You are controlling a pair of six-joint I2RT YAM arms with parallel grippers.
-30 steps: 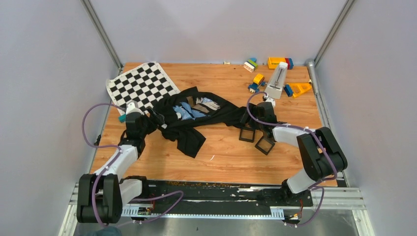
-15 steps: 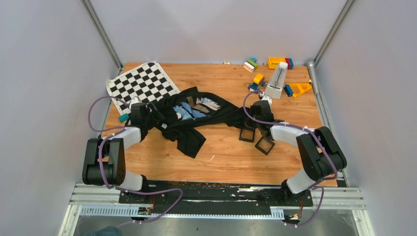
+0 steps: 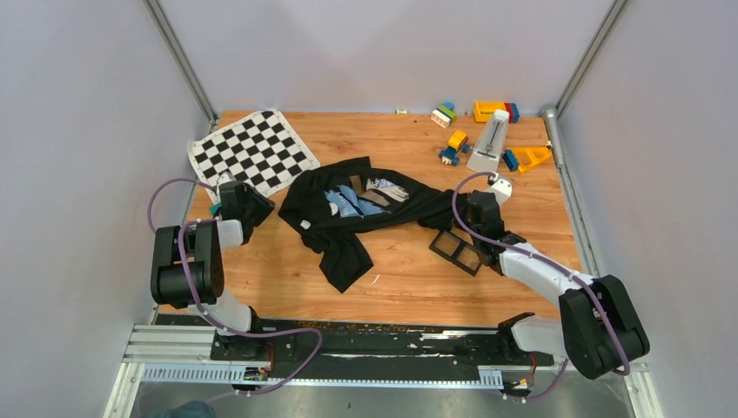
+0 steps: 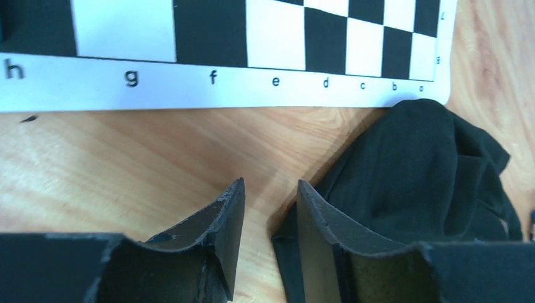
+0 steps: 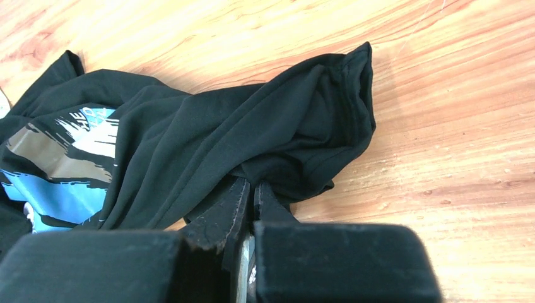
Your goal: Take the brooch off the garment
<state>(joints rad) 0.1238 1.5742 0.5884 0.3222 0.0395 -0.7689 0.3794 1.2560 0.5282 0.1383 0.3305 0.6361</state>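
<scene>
Garment [image 5: 208, 126] pinched in right fingers [image 5: 222, 213]; left fingers [image 4: 217, 218] apart.

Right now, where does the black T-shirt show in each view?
Top external: black T-shirt mid-table, crumpled.
Left wrist: lower right, below the corner of the chequered mat.
Right wrist: left and centre, a fold at the right gripper.
Shared landmark: wood tabletop everywhere; blue print in top and right wrist.

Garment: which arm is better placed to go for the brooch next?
Probably left. The left gripper is open, empty, beside the garment, near the brooch; the right gripper is shut on the garment's opposite end.
</scene>
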